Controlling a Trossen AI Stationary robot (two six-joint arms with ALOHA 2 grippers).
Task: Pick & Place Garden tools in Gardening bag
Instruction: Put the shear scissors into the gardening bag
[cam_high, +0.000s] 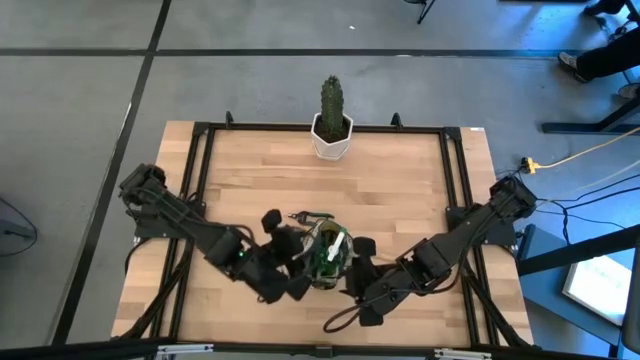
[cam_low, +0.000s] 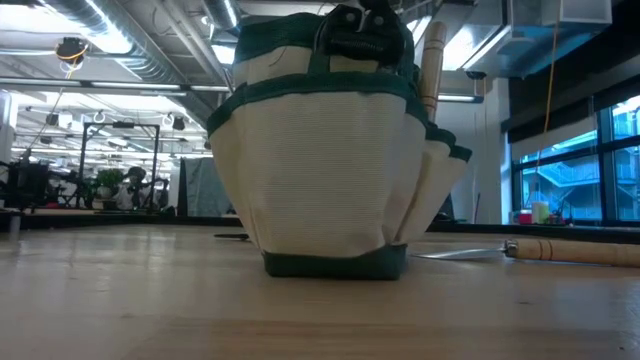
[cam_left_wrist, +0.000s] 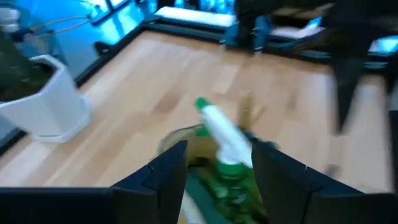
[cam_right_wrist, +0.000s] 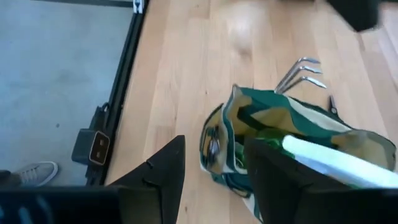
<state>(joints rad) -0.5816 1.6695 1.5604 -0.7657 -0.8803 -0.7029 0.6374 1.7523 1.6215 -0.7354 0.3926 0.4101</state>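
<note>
Both arms are matte black, built from blocky jointed segments. A small green light glows on the left arm (cam_high: 240, 254) near its wrist. A black cable loops beside the right arm (cam_high: 440, 252). Each hand ends in two flat, angular dark fingers (cam_left_wrist: 163, 180).

No readable text, label, brand, number or sign appears in any view. The gardening bag (cam_low: 325, 150), the sprayer (cam_left_wrist: 225, 140), the white plant pot (cam_high: 332, 140) and the worktop (cam_high: 400, 200) carry no legible writing.
</note>
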